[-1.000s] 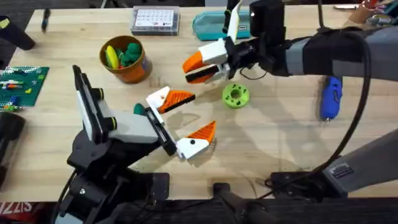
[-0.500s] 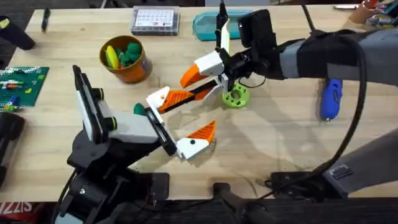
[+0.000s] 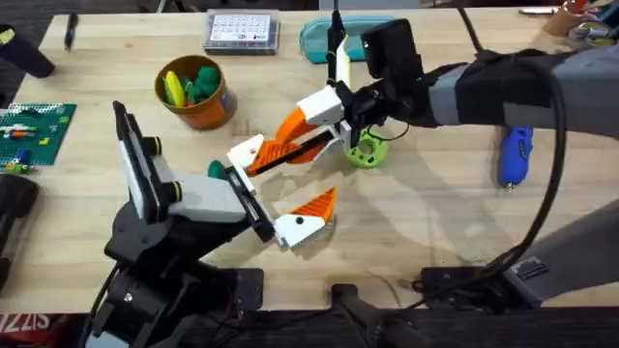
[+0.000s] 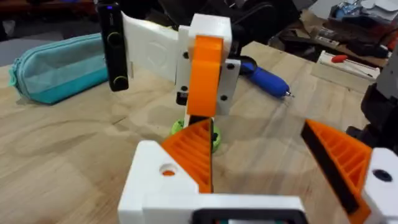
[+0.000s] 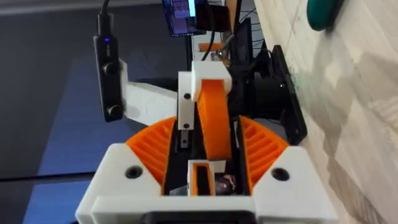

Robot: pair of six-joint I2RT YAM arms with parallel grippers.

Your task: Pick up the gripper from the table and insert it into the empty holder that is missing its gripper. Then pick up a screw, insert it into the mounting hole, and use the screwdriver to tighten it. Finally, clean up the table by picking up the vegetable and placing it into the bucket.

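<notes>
Landmark for all places: the lime green disc [image 3: 367, 150] near the middle of the worktop [image 3: 435, 232].

1. Green circuit-like board [image 3: 34, 130]: far to the left of the disc, at the worktop's left edge.
2. Bucket [image 3: 196, 94]: orange pot, well left of the disc and slightly farther back. Holds green and yellow vegetable pieces [image 3: 191, 81].
3. Left end effector [image 3: 285, 179]: left of the disc and nearer the arm bases. White fingers with orange ribbed pads, spread wide apart, nothing between them. One pad lies beside the disc's left side, the other pad lies closer to the bases.
4. Small dark green piece [image 3: 215, 169]: on the worktop left of the disc, just behind the left arm's white wrist.
5. White keyed box [image 3: 241, 31]: behind and left of the disc, at the far edge.
6. Teal pouch [image 3: 334, 39]: directly behind the disc, at the far edge; seen also in the left wrist view [image 4: 56, 65].
7. Right end effector [image 3: 311, 130]: just left of the disc, its arm passing above it. Part open around a white and orange gripper part [image 3: 319, 114], which sits between its orange pads in the right wrist view [image 5: 208, 124].
8. Screwdriver [image 3: 514, 152]: bright blue, lying flat well to the right of the disc, apart from both arms.
</notes>
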